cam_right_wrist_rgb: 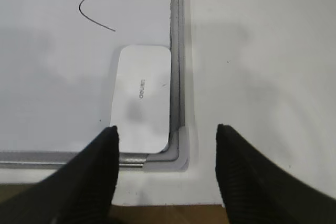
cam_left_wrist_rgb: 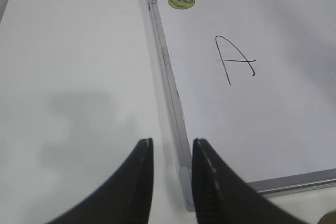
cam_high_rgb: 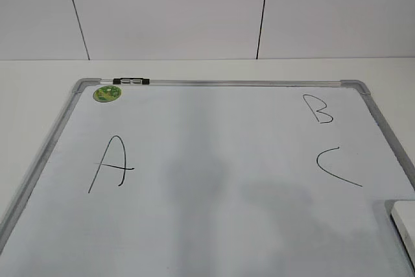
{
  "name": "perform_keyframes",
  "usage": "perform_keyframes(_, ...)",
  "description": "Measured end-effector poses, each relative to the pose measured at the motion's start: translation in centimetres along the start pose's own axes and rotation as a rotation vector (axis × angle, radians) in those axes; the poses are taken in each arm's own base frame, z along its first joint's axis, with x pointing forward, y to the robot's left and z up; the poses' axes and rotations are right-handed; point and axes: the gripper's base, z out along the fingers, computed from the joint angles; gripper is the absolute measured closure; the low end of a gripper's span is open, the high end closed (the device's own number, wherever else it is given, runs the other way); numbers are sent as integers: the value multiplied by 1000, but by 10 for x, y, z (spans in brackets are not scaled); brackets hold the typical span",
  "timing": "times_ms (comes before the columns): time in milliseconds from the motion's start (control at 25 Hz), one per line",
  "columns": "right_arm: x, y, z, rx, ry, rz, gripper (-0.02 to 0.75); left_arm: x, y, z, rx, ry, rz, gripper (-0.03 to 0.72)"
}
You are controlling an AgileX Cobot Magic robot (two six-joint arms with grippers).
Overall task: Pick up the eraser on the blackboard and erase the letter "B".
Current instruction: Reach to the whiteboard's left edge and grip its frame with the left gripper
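Note:
The blackboard (cam_high_rgb: 214,225) is a white board with a grey frame lying flat on the table. The letter "B" (cam_high_rgb: 318,109) is at its far right, above a curved "C" (cam_high_rgb: 337,167). The eraser (cam_right_wrist_rgb: 142,95) is a white rounded block lying in the board's near right corner; its edge shows in the exterior view (cam_high_rgb: 405,222). My right gripper (cam_right_wrist_rgb: 167,132) is open and empty, hovering above that corner, just short of the eraser. My left gripper (cam_left_wrist_rgb: 172,145) is open with a narrow gap, empty, above the board's near left corner (cam_left_wrist_rgb: 184,174).
A large "A" (cam_high_rgb: 111,163) is on the board's left half. A round green magnet (cam_high_rgb: 107,93) and a black clip (cam_high_rgb: 131,82) are at the far left corner. White table (cam_left_wrist_rgb: 79,77) lies left of the board; the table's front edge (cam_right_wrist_rgb: 157,213) is near.

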Motion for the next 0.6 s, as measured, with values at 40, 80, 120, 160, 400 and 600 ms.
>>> perform_keyframes(40,-2,0,2,-10,33,3,280,0,0,0,2,0,-1,485)
perform_keyframes(80,-4,1,2,-14,58,4,280,0,0,0,4,0,-2,486)
perform_keyframes(120,-7,1,3,-22,82,11,280,0,-1,0,9,0,-4,485)
perform_keyframes(160,-10,1,4,-26,96,22,280,0,-1,0,14,0,-7,485)
perform_keyframes(400,-28,2,9,-47,196,92,280,-1,-2,1,17,9,-9,484)
perform_keyframes(600,-46,3,20,-72,285,125,280,-9,-1,16,16,112,-16,485)
